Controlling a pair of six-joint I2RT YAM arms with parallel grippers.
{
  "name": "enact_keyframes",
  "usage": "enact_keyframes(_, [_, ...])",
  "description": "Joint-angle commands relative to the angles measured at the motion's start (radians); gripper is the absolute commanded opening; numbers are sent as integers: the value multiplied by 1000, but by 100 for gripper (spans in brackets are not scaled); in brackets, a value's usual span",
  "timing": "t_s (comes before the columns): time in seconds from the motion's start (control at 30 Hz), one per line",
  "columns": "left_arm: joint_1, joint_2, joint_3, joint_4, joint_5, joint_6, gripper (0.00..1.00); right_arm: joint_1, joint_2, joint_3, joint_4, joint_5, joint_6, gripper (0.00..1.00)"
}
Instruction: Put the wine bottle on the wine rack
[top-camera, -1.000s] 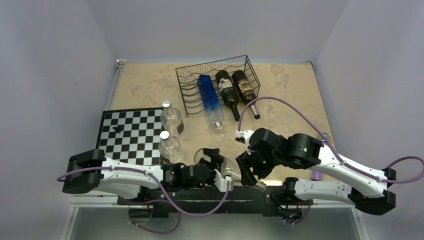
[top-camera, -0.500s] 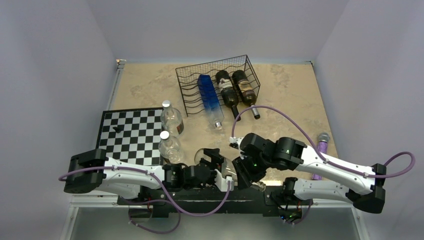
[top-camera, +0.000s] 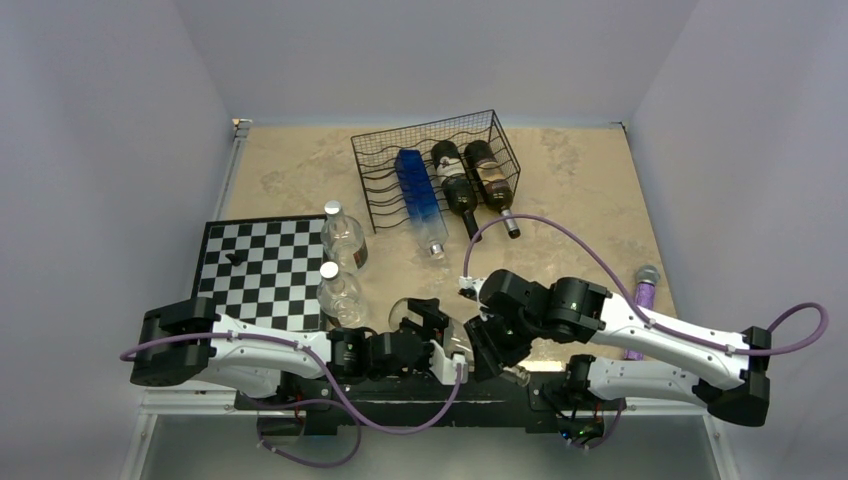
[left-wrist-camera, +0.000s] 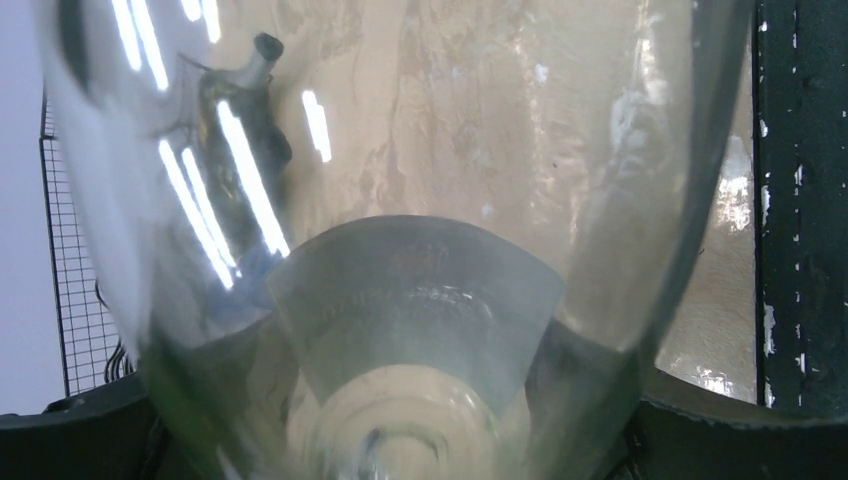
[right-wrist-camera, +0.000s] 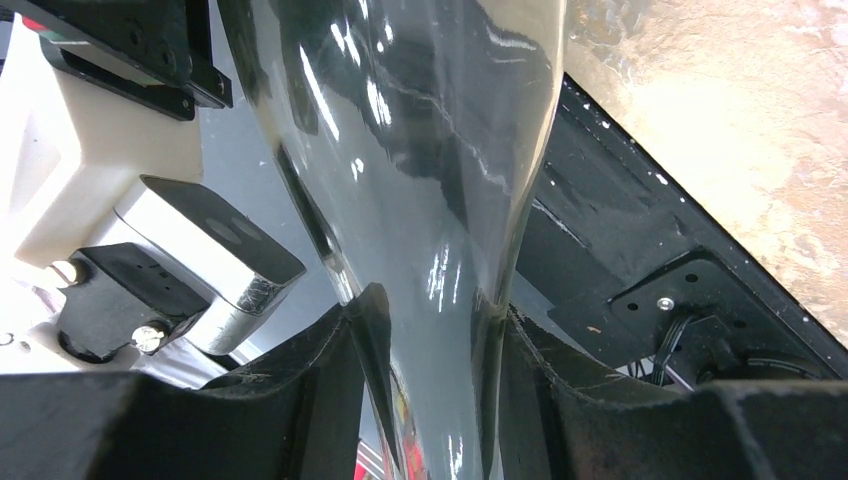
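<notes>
Though clamped, wine bottle (left-wrist-camera: 420, 150) — mostly hidden from above.

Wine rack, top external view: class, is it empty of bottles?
No, the wine rack holds a blue bottle beside two dark bottles.

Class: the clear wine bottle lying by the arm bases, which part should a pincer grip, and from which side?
Grip the bottle at its neck, coming from the right arm's side, where the neck points. It is the narrowest part, easily spanned, as the right pincer shows. The wide, smooth body, held by the left pincer, probably slips more easily.
</notes>
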Motion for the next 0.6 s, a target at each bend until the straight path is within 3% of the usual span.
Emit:
enact_keyframes(0.0, [-4,-45,64,218,-35,-45,0,10,-27,25,29,59,49,0])
enact_keyframes(0.33, [-3,-73,85,169,4,-130,0,20,-83,48,21,136,70,0])
enact_keyframes(0.37, [-3,-73,86,165,6,-129,6,22,-88,50,22,142,72,0])
enact_keyframes(0.53, [-3,-74,83,151,36,-139,71,30,-118,64,25,173,67,0])
enact_keyframes(0.57, [-3,-74,82,147,42,-141,97,31,-121,70,20,185,67,0])
